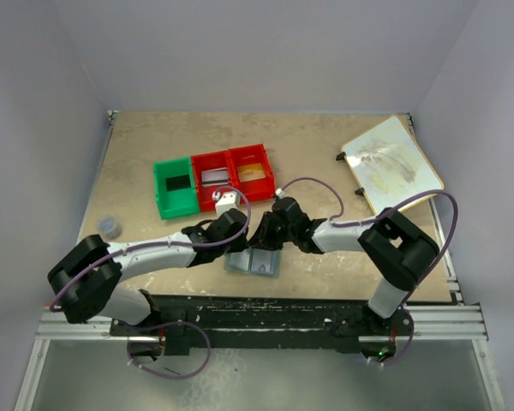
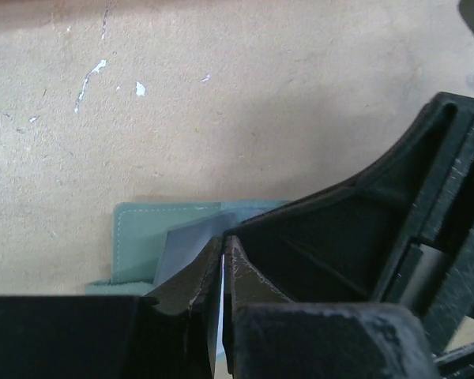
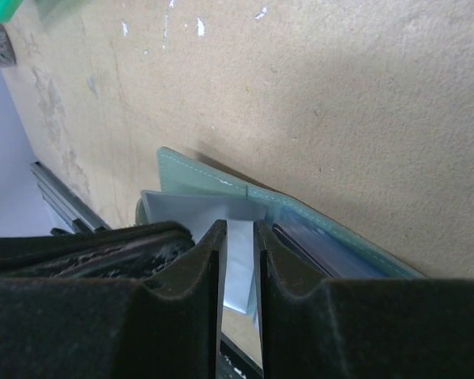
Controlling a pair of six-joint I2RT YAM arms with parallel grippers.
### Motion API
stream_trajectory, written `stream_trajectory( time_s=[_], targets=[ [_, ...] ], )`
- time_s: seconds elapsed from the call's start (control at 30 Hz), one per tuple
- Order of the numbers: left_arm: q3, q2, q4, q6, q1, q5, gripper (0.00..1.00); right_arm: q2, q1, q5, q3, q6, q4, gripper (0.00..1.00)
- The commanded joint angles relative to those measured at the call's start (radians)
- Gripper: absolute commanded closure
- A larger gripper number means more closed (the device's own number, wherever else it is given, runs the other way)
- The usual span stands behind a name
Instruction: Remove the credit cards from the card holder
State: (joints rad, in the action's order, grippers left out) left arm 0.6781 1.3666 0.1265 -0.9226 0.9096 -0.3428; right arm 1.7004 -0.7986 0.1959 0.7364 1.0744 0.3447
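Top external view shows the card holder open near the table's front edge. Your left gripper is clenched on a thin pale edge, your right gripper pinches the holder's inner flap — the credit cards sit inside, so pulling them out is left.

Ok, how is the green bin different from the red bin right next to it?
The green bin holds a dark card; the red bin holds a pale grey card. The green bin ends the row on the left, while the red bin sits in the middle, with a second red bin on its other side. Both are small open-topped bins with one flat card inside.
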Motion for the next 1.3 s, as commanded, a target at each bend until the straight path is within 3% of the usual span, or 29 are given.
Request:
stream_trajectory(
  time_s=[0.0,0.17,0.4,0.57,0.87,1.07,1.27],
  targets=[
    [0.051,0.058,-0.001,-0.009,-0.014,-0.015,1.0,-0.027,-0.002,-0.024,-0.016,0.013,-0.003,0.78],
    [0.022,0.093,0.011,-0.022,-0.018,-0.043,1.0,-0.148,-0.018,-0.073,-0.04,0.024,-0.052,0.78],
    [0.039,0.094,-0.017,0.022,-0.018,-0.027,0.98,-0.327,-0.051,0.003,-0.118,0.044,-0.105,0.64],
    [0.079,0.116,-0.016,0.074,-0.019,-0.028,0.94,-0.36,-0.129,0.047,-0.189,0.106,-0.114,0.59],
    [0.177,0.197,-0.035,0.167,-0.037,0.009,0.87,-0.352,-0.142,0.126,-0.292,0.113,-0.043,0.56],
    [0.178,0.248,-0.06,0.184,-0.037,0.087,0.85,-0.366,-0.136,0.019,-0.298,0.146,-0.119,0.6],
    [0.144,0.273,-0.037,0.196,-0.037,0.091,0.85,-0.322,-0.09,0.014,-0.337,0.181,-0.005,0.6]
  ],
)
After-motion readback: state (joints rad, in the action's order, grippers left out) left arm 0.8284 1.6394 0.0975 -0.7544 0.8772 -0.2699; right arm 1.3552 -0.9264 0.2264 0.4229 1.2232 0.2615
